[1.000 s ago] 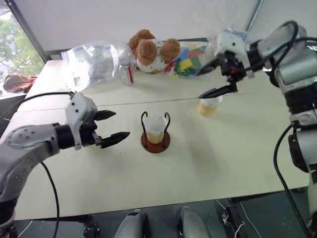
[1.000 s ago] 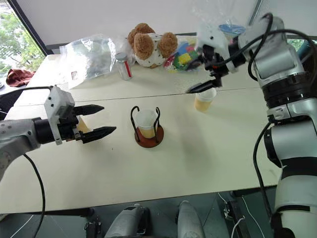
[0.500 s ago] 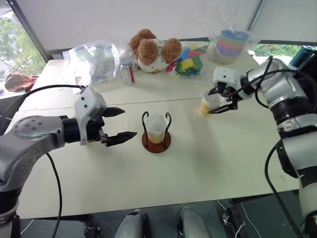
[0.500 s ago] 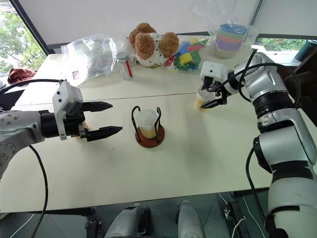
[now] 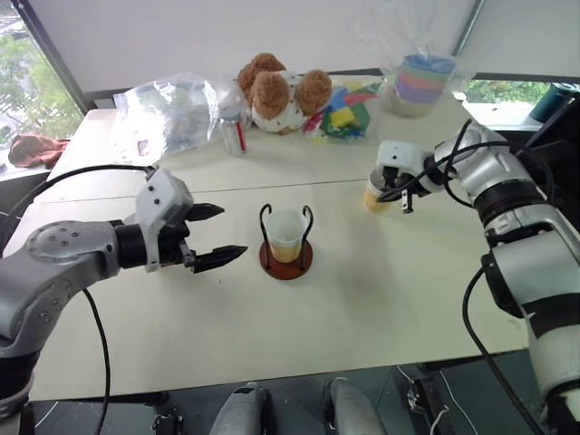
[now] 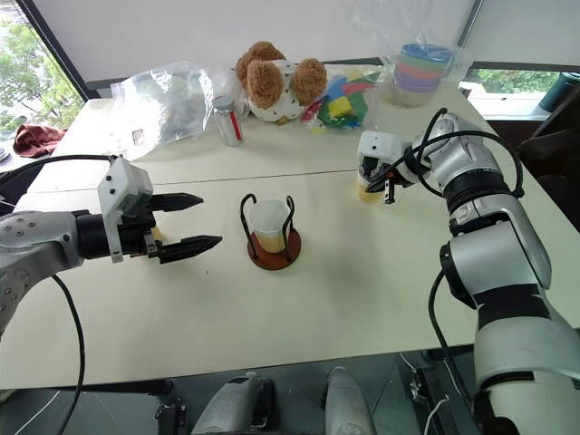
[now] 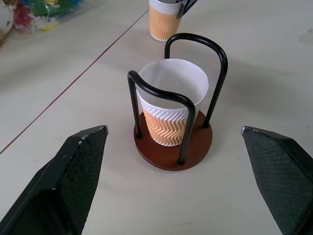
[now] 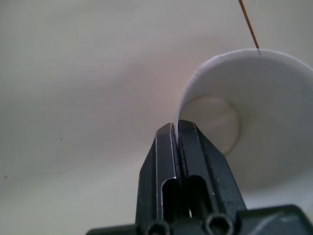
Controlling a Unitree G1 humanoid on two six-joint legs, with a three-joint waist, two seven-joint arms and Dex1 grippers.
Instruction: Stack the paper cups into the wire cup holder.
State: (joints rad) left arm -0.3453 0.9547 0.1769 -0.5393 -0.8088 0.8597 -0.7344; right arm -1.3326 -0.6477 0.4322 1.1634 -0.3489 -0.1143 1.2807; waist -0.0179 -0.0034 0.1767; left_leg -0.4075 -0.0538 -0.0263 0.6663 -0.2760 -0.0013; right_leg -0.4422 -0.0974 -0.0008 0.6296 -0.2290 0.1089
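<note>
One paper cup stands upright inside the wire cup holder, a dark-red disc with black wire loops, at the table's middle. A second paper cup stands on the table to the right and farther back. My right gripper is shut on that cup's near rim, one finger inside and one outside. My left gripper hovers open just left of the holder, pointing at it with nothing between its fingers. The left wrist view shows the holder and its cup ahead.
Along the table's far side lie a clear plastic bag, a small jar, a brown plush toy, a bag of colourful pieces and a wrapped stack of pastel bowls. A seam crosses the table behind the holder.
My right gripper came down from above the far cup and shut on its rim. The left gripper has stayed open in about the same place.
</note>
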